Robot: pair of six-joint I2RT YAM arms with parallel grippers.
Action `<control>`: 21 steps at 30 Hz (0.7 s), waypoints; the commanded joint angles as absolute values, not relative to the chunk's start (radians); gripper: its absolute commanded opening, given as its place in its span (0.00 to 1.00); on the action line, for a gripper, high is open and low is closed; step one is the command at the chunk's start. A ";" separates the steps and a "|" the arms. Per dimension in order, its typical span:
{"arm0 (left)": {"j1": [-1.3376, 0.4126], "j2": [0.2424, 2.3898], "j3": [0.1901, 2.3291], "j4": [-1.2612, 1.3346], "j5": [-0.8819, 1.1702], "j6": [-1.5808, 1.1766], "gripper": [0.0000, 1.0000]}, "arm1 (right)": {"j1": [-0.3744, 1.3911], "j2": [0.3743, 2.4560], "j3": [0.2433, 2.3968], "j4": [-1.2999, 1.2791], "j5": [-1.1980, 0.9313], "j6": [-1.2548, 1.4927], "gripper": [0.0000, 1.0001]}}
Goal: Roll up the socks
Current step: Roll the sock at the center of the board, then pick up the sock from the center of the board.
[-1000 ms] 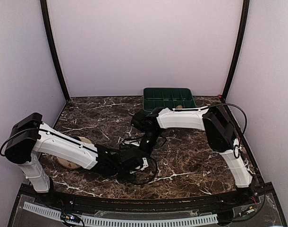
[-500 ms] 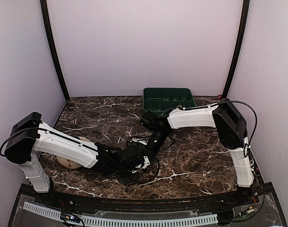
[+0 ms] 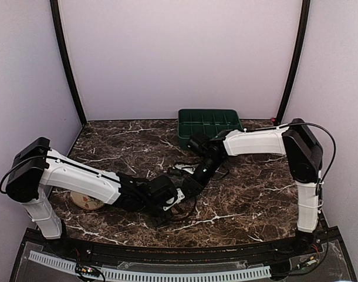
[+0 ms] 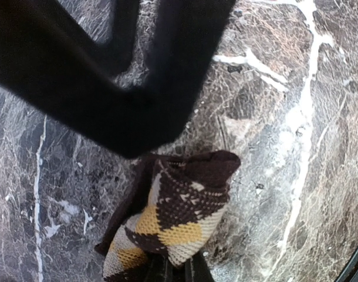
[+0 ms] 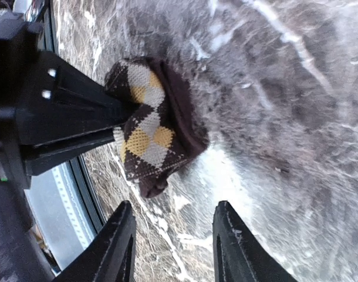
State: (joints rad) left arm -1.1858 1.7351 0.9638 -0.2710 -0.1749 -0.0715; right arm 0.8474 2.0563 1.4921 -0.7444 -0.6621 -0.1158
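A sock (image 4: 179,214) with a brown, cream and yellow diamond check lies bunched on the dark marble table (image 4: 296,117). My left gripper (image 4: 174,267) is shut on its near end, with only the fingertips showing at the bottom edge. From the right wrist view the same sock (image 5: 152,132) sits ahead of my right gripper (image 5: 176,247), which stands open just short of it and holds nothing. The left gripper (image 5: 56,111) reaches in from the left to the sock. In the top view both grippers (image 3: 174,197) (image 3: 195,175) meet at the table's centre and hide the sock.
A green compartment tray (image 3: 209,124) stands at the back of the table, behind the right arm. A round cream dish (image 3: 85,201) lies near the left arm's base, partly under that arm. Black cables trail round the grippers.
My right gripper has opened and let go of the sock, drawing back to the right as its arm swings out. The left gripper keeps its hold and has barely moved.
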 commanded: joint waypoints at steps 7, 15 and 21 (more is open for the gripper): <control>-1.103 1.745 0.937 -0.420 -0.037 -0.161 0.00 | 0.731 1.916 1.511 -0.595 -0.383 0.049 0.43; -1.051 1.719 0.953 -0.397 0.031 -0.172 0.00 | 0.617 1.940 1.645 -0.562 -0.090 0.128 0.43; -1.016 1.720 0.972 -0.393 0.068 -0.172 0.00 | 0.530 2.016 1.769 -0.560 0.124 0.150 0.42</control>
